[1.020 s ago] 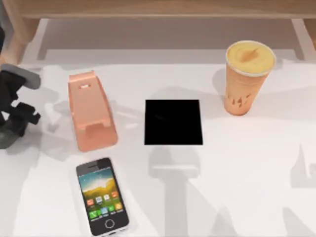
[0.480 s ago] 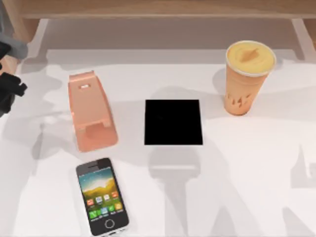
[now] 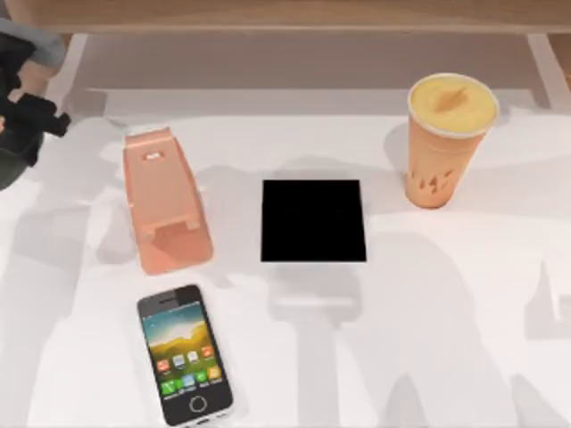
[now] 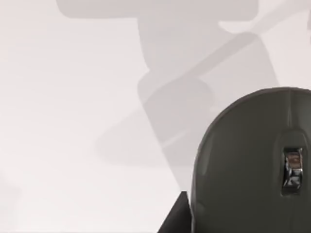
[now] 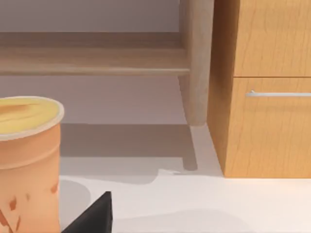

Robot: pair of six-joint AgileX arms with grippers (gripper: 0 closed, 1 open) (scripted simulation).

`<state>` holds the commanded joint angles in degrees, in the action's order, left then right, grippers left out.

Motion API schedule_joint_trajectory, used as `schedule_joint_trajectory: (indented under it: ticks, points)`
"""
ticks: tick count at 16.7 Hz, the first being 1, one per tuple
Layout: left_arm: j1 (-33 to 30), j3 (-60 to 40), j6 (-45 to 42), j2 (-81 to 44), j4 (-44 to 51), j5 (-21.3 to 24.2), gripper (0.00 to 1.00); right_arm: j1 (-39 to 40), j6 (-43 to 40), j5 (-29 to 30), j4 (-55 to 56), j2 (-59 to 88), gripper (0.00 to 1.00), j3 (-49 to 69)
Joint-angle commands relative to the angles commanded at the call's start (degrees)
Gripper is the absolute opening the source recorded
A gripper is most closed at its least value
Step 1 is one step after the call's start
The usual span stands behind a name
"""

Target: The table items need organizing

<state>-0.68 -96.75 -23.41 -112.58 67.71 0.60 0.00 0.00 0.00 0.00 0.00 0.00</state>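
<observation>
Mouse point(image 4: 248, 160) first: the dark grey oval sits right up against the left wrist camera, scroll wheel showing, with the white surface point(image 3: 464, 312) and its shadows well behind it. My left gripper point(image 3: 27, 111) is at the far left rear corner of the top view, above the surface, and as far as I can see its jaws are pinching the mouse.

On the left side, the salmon-pink stand point(image 3: 166, 201) rests on the surface, and the phone point(image 3: 185, 354) lies flat just in front of it, screen up, near the front edge. The black square pad point(image 3: 313, 220) lies in the middle, apart from both. The orange cup point(image 3: 448, 138) of yellow drink stands upright at the right rear, well apart from the pad.

My right gripper point(image 5: 92, 218) shows as a dark tip in the right wrist view, near the cup. I cannot tell how its jaws stand.
</observation>
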Motion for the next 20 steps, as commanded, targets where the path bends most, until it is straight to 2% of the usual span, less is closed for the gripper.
schedule_joint_trajectory:
  ticks: [4, 10, 13, 16, 20]
  points:
    - [-7.2, -15.4, 11.8, -4.1, 1.3, 0.1, 0.00, 0.0, 0.0, 0.0, 0.0, 0.0, 1.00, 0.0]
    - [-21.4, -40.7, 33.3, -17.4, 6.1, 0.3, 0.00, 0.0, 0.0, 0.0, 0.0, 0.0, 1.00, 0.0]
    - [-27.1, -46.2, 43.3, -25.1, 8.3, 0.0, 0.00, 0.0, 0.0, 0.0, 0.0, 0.0, 1.00, 0.0]
    - [-32.0, -47.7, 51.8, -33.5, 10.9, -0.4, 0.00, 0.0, 0.0, 0.0, 0.0, 0.0, 1.00, 0.0]
    - [-36.3, -49.2, 58.5, -40.7, 13.5, -0.6, 0.00, 0.0, 0.0, 0.0, 0.0, 0.0, 1.00, 0.0]
